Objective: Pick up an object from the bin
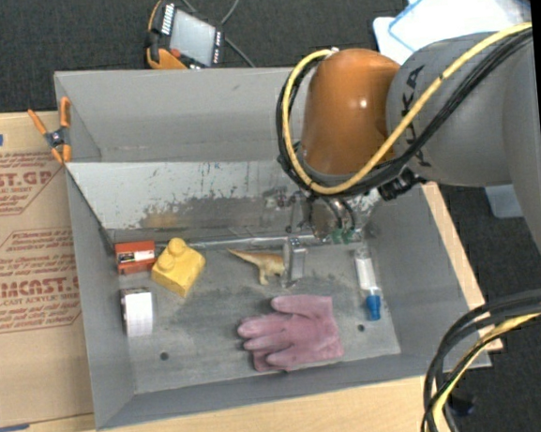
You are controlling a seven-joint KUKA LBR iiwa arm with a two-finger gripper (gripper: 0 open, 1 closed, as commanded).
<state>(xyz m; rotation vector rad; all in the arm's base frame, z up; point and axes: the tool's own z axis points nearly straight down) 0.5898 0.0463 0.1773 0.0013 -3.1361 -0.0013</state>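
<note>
Grey metal makes up the bin (pixel 169 186), whose sloped walls run down to a scuffed flat floor where a few small things lie well apart. The arm (pixel 473 108) comes in from the right, and its wrist carries a rounded orange cover (pixel 346 110) with yellow and black cables (pixel 287 124) looped round it. Below the cover the claw (pixel 295 258) hangs down to the floor near the middle of the bin, slightly towards the back wall. Whether the claw is open or closed cannot be told from this angle, and nothing can be seen gripped in it. The nearest thing is a small tan toy dinosaur (pixel 263 261), which lies on the floor just left of the claw, its body right against the claw's tip; it is not clear that they touch. In front of the claw, towards the near wall, a pink glove (pixel 295 332) lies flat with its finger ends pointing left. To the right of the claw is a clear tube (pixel 367 282) with a blue end, lying lengthwise from back to front. On the left side of the floor sit a yellow block (pixel 178 266), a red box (pixel 135 258) just behind and beside it, and a white roll (pixel 138 312) nearer the front.
</note>
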